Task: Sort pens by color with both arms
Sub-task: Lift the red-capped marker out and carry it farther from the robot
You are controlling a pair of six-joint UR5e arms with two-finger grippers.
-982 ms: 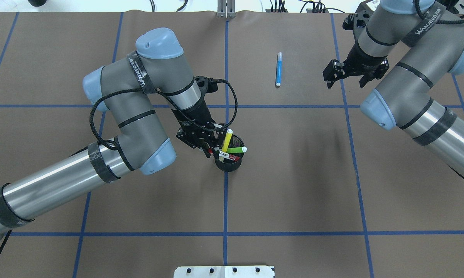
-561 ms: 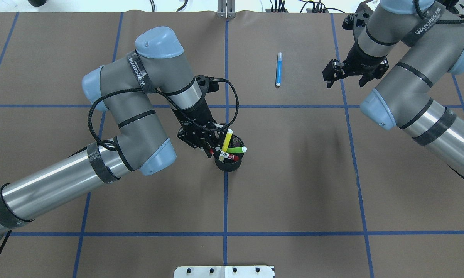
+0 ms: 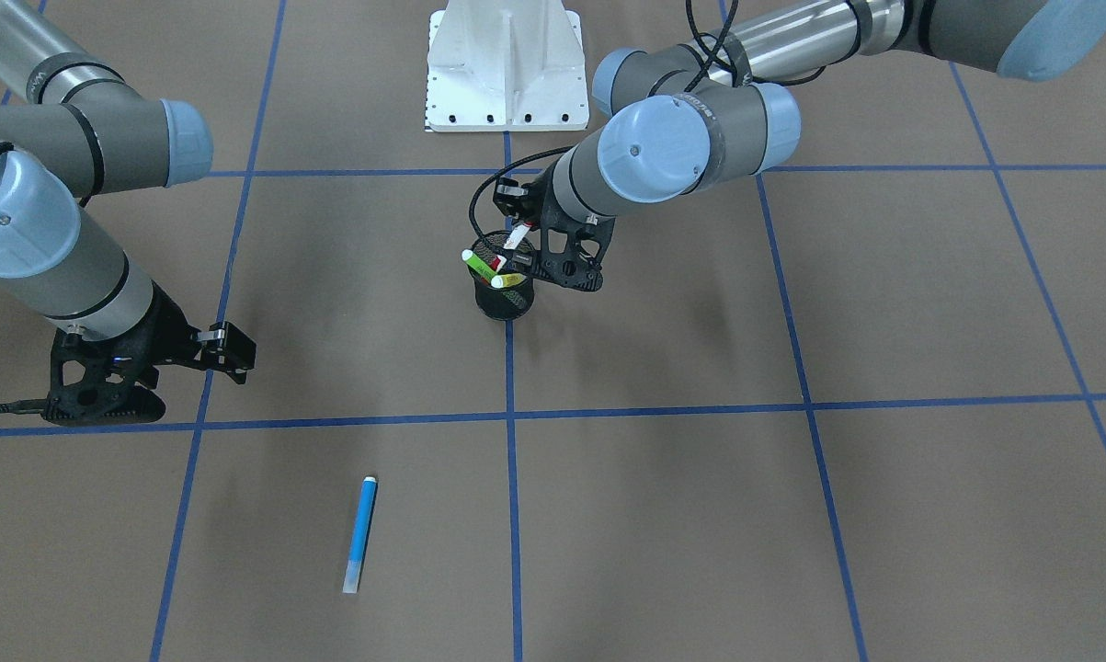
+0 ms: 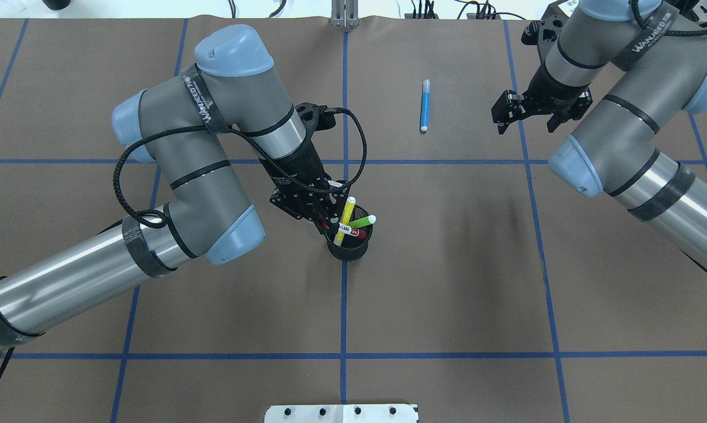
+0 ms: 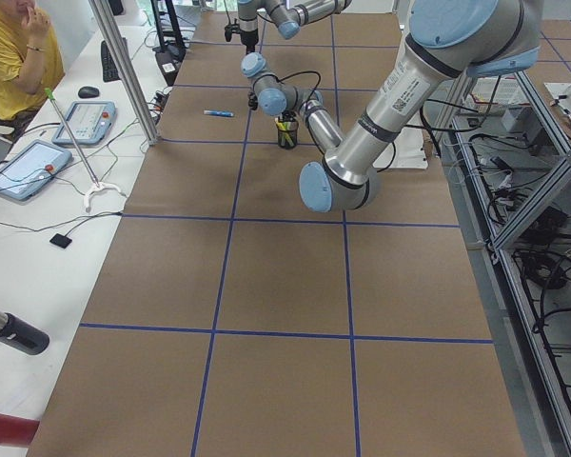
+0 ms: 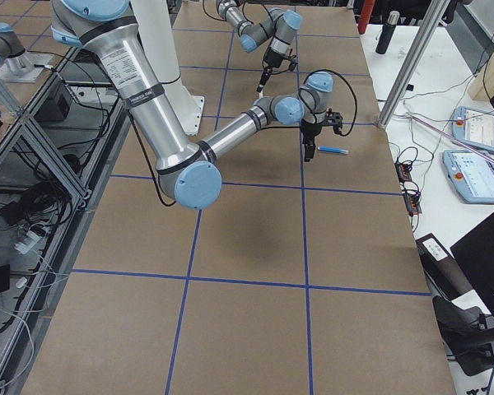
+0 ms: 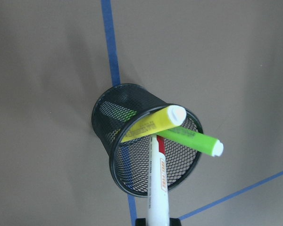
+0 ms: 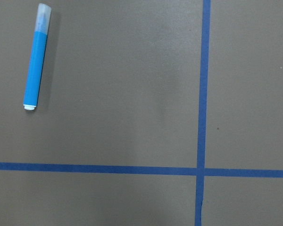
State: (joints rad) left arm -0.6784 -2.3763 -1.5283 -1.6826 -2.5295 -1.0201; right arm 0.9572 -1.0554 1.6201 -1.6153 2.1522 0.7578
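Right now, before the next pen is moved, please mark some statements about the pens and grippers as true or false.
The blue pen is inside the mesh cup. False: it lies flat on the table, apart from the cup.
The right gripper is open and empty. True.
The yellow pen and green pen lean in the cup. True.
The left gripper hovers over the blue pen. False: it is at the cup, shut on the white pen.

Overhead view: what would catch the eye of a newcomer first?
In the middle of the table, the left gripper is shut on a white pen in a black mesh cup, which also holds a yellow pen and a green pen. Farther off, a blue pen lies alone, the open right gripper beside it.
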